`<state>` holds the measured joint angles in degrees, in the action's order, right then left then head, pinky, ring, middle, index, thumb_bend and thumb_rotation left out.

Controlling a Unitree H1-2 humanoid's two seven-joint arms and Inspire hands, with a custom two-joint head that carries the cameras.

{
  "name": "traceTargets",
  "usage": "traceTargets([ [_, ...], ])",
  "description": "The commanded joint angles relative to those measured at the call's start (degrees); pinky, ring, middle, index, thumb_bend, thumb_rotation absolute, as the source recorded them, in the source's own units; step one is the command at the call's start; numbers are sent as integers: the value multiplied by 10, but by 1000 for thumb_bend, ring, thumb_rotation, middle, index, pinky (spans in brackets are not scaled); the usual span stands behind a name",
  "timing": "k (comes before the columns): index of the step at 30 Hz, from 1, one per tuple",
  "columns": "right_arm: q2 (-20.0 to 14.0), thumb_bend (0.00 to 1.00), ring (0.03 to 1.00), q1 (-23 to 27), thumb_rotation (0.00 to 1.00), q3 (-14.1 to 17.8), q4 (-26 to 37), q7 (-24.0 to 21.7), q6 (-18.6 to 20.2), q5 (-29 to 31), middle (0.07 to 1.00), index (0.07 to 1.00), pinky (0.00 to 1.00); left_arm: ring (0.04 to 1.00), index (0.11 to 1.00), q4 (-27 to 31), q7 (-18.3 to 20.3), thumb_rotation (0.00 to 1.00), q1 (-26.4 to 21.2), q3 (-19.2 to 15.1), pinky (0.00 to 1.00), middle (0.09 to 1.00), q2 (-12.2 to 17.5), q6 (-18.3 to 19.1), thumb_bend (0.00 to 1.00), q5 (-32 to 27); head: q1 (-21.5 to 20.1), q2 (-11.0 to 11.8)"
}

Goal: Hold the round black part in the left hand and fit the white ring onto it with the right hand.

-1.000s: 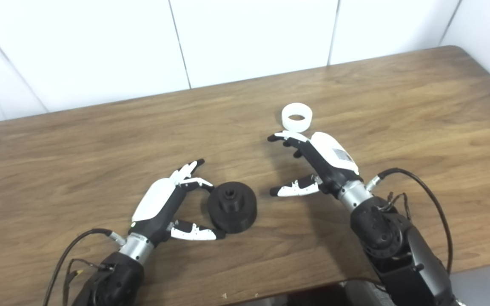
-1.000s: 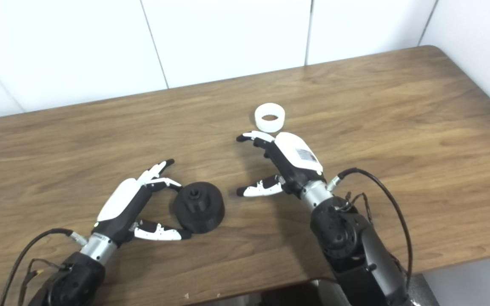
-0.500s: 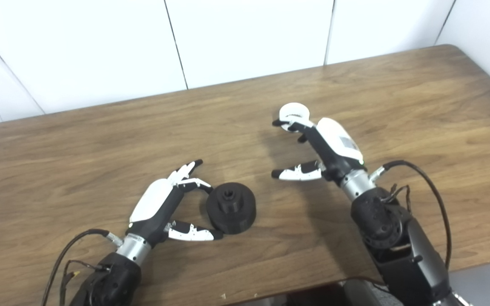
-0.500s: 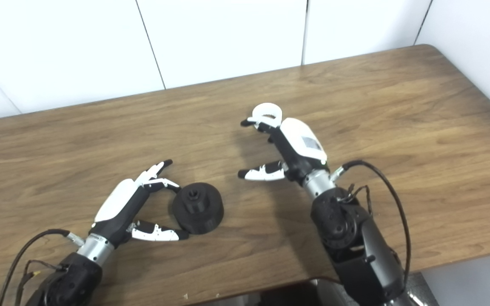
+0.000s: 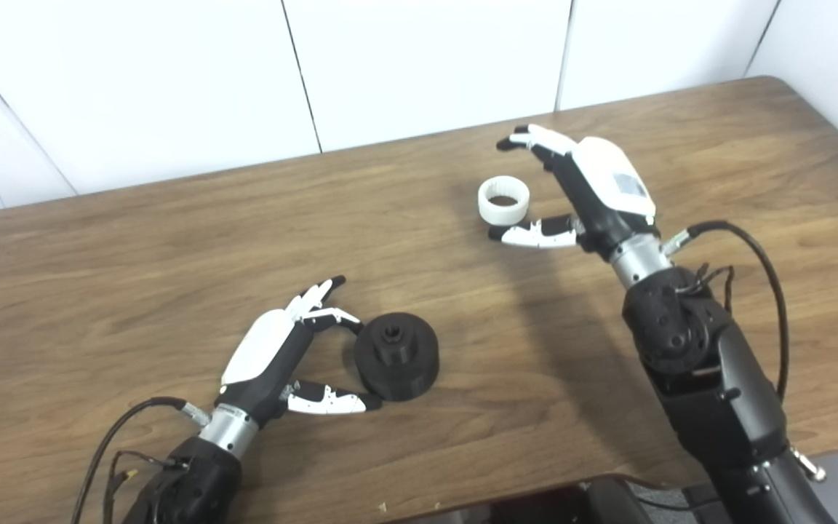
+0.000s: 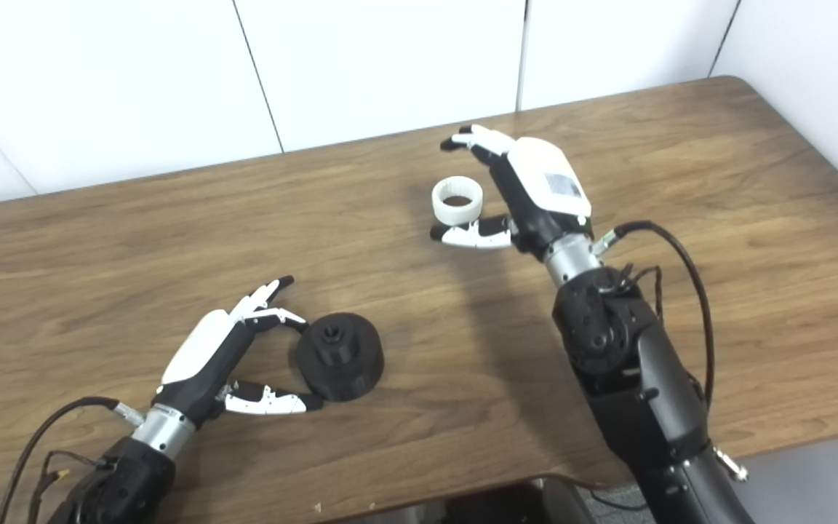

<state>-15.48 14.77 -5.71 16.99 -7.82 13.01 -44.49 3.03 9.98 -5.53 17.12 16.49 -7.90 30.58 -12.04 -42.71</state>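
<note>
White ring (image 5: 504, 200) lies flat on the table (image 5: 135, 240), framed by my right hand (image 5: 593, 191): fingers spread above and behind it, thumb just beside its near edge, gripping nothing, presumably poised to pinch. Well apart, the round black part (image 5: 396, 354) rests between my left hand's (image 5: 273, 356) open fingers and thumb, unlifted. Both views match; neither settles whether the thumbs touch.
</note>
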Motion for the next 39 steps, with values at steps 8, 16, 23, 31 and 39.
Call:
traceTargets([
  [8, -43, 755, 891, 88, 316, 1, -53, -16, 12, -9, 913, 805, 720, 1000, 605, 4, -6, 282, -15, -9, 1000, 1000, 6, -8, 943, 3, 5, 0],
  [16, -61, 800, 907, 140, 368, -22, -135, -40, 29, -13, 934, 830, 708, 1000, 602, 4, -10, 288, -15, -8, 1000, 1000, 3, -12, 950, 7, 9, 0],
  [23, -69, 821, 915, 169, 405, -51, -196, -56, 39, -18, 947, 846, 752, 1000, 604, 5, -7, 285, -14, -7, 1000, 1000, -1, -9, 949, 6, 12, 0],
  [31, -71, 877, 961, 179, 475, -79, -235, -90, 67, -19, 978, 874, 850, 1000, 601, 2, -12, 294, -11, -7, 1000, 1000, -5, -11, 958, 8, 17, 4],
  [39, -78, 977, 981, 184, 562, -95, -260, -109, 72, -18, 994, 897, 887, 1000, 604, 5, -14, 298, -10, -5, 1000, 1000, -6, -11, 942, 14, 21, 3],
])
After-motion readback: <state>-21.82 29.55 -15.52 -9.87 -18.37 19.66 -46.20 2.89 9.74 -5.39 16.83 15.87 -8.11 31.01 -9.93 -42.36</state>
